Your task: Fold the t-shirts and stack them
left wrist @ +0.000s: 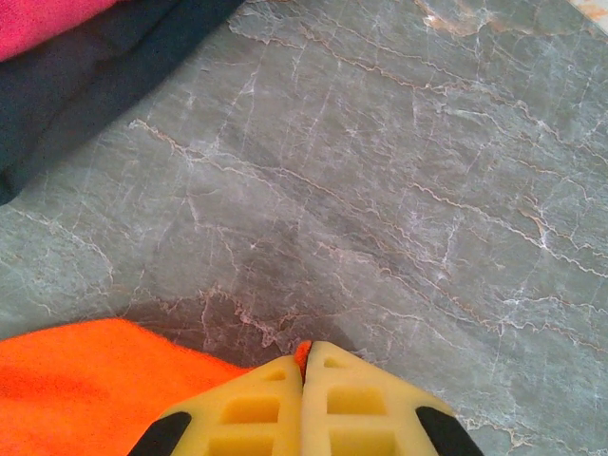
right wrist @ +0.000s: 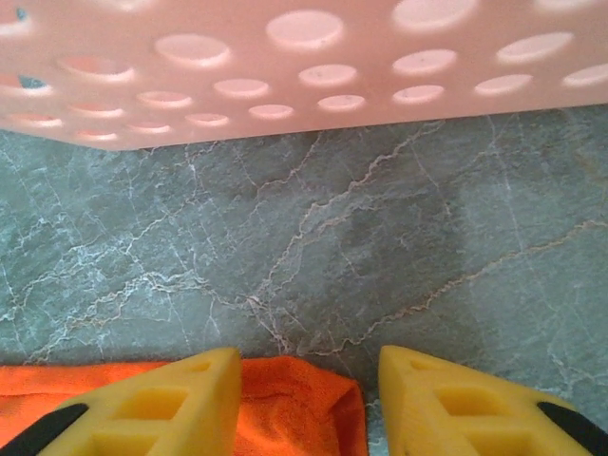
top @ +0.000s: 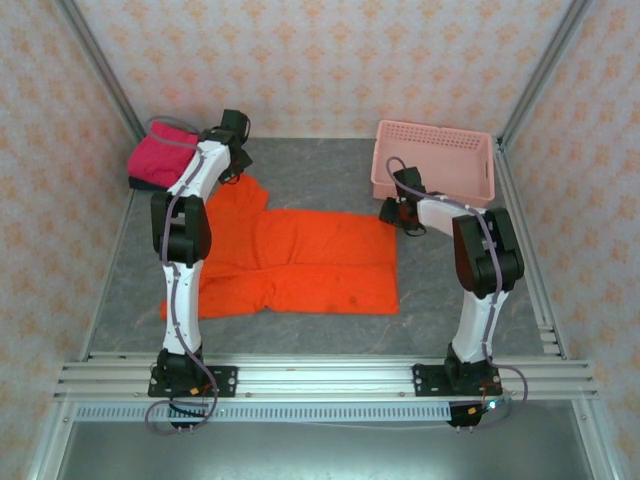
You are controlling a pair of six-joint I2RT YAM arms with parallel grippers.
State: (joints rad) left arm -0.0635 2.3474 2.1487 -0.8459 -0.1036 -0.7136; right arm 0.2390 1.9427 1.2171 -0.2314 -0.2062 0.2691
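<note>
Spread flat over the middle of the bench (top: 330, 165): the orange t-shirt (top: 300, 262), one sleeve reaching toward the far left corner. At that sleeve's far edge, the left pincer (left wrist: 305, 353), pressed together with a sliver of orange cloth nipped between its tips. Over the shirt's far right corner, the right pincer (right wrist: 309, 359), jaws apart, cloth lying low between them; contact not discernible. In the far left corner, the magenta t-shirt (top: 160, 155) atop the dark t-shirt (top: 143, 184), near the left pincer. By the far right corner, the pink basket (top: 435, 165), just beyond the right pincer.
</note>
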